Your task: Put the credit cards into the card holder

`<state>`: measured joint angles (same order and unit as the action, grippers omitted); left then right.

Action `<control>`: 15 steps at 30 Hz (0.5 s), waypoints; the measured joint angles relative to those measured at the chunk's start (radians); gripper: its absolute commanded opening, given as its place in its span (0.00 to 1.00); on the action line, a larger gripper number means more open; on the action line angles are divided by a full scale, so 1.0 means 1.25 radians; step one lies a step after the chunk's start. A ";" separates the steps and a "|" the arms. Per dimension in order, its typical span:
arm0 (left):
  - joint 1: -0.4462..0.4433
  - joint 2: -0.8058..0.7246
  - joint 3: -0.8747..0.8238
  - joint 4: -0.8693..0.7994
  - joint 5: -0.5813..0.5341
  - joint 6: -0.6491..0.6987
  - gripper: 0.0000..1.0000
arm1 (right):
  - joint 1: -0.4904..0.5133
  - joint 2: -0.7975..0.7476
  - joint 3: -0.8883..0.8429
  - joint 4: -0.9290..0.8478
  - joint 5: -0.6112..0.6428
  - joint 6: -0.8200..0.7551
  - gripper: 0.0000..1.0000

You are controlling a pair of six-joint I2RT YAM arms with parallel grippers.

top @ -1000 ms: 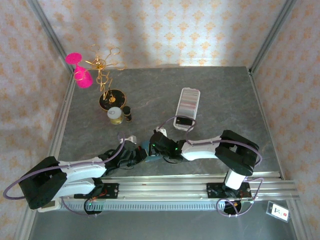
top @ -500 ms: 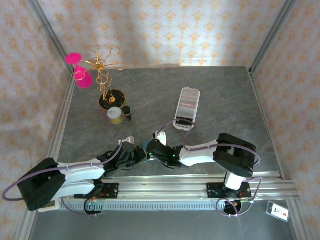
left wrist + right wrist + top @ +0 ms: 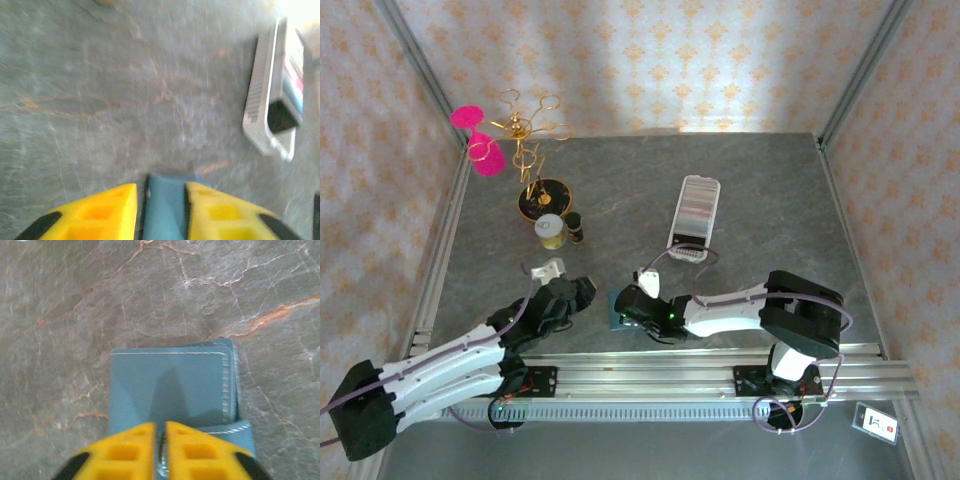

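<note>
The teal card holder [image 3: 616, 320] lies folded flat on the grey table, its clasp tab [image 3: 240, 432] sticking out at one side. My right gripper [image 3: 621, 304] hovers right over the holder [image 3: 170, 385]. The right gripper's [image 3: 161, 425] yellow fingers stand a narrow slit apart, with a shiny clasp showing through the slit. My left gripper [image 3: 582, 292] sits just left of the holder. The left gripper [image 3: 161, 187] is open, and the holder [image 3: 162, 205] shows in the gap between its fingers. The credit cards [image 3: 698, 205] stand as a striped row in the long white tray [image 3: 686, 252]; the cards [image 3: 295, 55] look blurred.
A gold stand [image 3: 532, 155] with a pink wine glass stands at the back left, with a small jar [image 3: 551, 230] and a dark bottle [image 3: 575, 229] in front of it. A metal rail [image 3: 650, 375] runs along the near edge.
The left arm has pulled back to the left and its jaws have parted. The right gripper has stayed over the holder and its jaws have parted slightly. The holder still lies partly covered.
</note>
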<state>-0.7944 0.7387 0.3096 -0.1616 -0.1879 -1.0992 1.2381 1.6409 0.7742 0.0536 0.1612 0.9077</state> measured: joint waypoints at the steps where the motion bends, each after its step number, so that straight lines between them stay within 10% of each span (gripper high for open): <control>1: 0.003 -0.014 0.012 -0.019 -0.025 0.019 0.59 | 0.002 -0.010 0.005 -0.018 0.002 0.001 0.47; 5: 0.017 -0.044 0.058 -0.074 -0.119 0.095 0.99 | 0.004 -0.061 0.046 -0.091 0.038 -0.012 0.64; 11: 0.071 -0.103 0.103 -0.072 -0.266 0.241 0.84 | -0.047 -0.262 0.053 -0.117 0.092 -0.098 0.75; 15: 0.119 -0.137 0.097 -0.017 -0.371 0.350 0.99 | -0.204 -0.447 0.002 -0.081 0.117 -0.218 0.88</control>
<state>-0.6453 0.5678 0.4309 -0.1829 -0.6514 -0.6621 0.9825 1.0817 0.7769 -0.0479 0.3073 0.6357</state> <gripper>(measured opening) 0.969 0.823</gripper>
